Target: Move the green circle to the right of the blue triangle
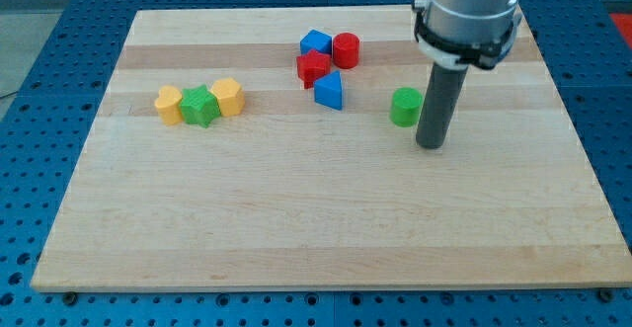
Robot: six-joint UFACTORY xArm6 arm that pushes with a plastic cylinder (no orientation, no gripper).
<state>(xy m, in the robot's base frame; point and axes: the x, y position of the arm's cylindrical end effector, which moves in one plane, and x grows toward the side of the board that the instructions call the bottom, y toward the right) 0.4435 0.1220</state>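
My tip (pixel 431 144) just right of green circle (pixel 405 108).

Bright, even overhead light falls on the wooden board (pixel 326 218), shadows are faint and short, focus is sharp, without glare.

- I have one camera only, so no second view overlaps it.
- It looks from the board's (pixel 326 228) near edge, raised, angled down and across it.
- It sits far enough back to take in the whole board, with blue pegboard (pixel 59 60) around.
- My arm (pixel 466 11) enters from the view's top.
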